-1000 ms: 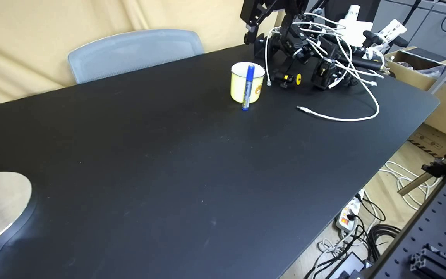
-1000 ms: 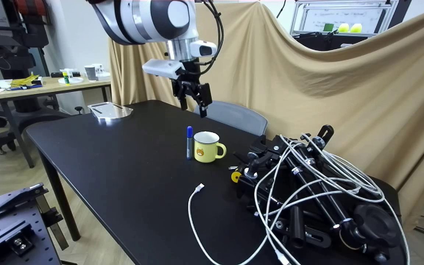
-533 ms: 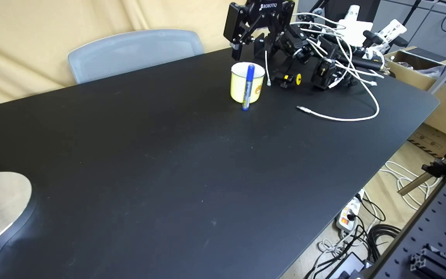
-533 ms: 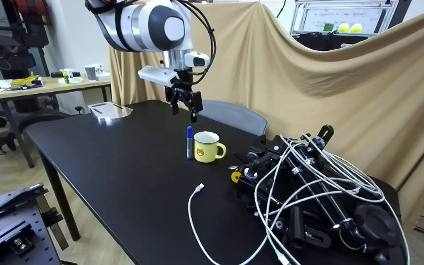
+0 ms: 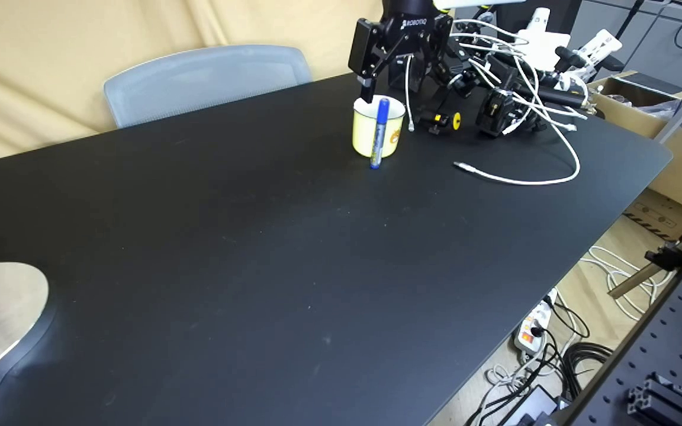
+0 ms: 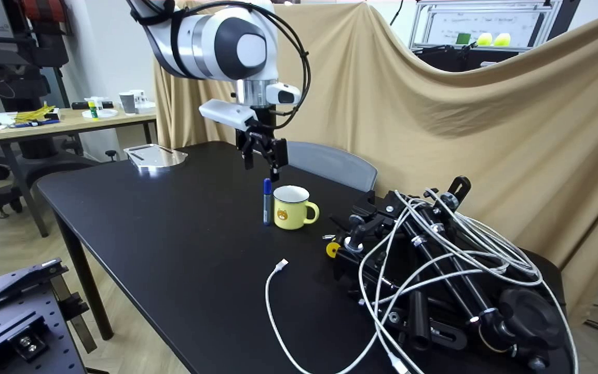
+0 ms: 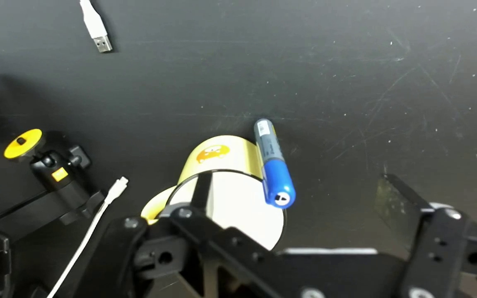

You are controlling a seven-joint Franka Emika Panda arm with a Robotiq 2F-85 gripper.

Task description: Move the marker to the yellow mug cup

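The blue marker (image 5: 379, 131) stands upright on the black table, cap up, close beside the yellow mug (image 5: 363, 133); whether they touch I cannot tell. In an exterior view the marker (image 6: 268, 202) is left of the mug (image 6: 288, 212), whose handle points away from it. My gripper (image 6: 261, 171) is open and empty, pointing down above and behind the marker's cap. In the wrist view the gripper's fingers (image 7: 298, 198) are wide apart. The marker (image 7: 279, 178) shows between them, and the left finger covers part of the mug (image 7: 227, 151).
A black stand with tangled white cables (image 6: 423, 270) lies beside the mug on its handle side. A loose white cable end (image 6: 281, 265) lies on the table. A metal plate (image 6: 156, 156) sits at the far end. A grey chair (image 5: 208, 83) stands behind the table edge.
My gripper has come down and moved slightly left in both exterior views, nearer the marker and mug, with a small shift back right lately. The marker and mug have not moved.
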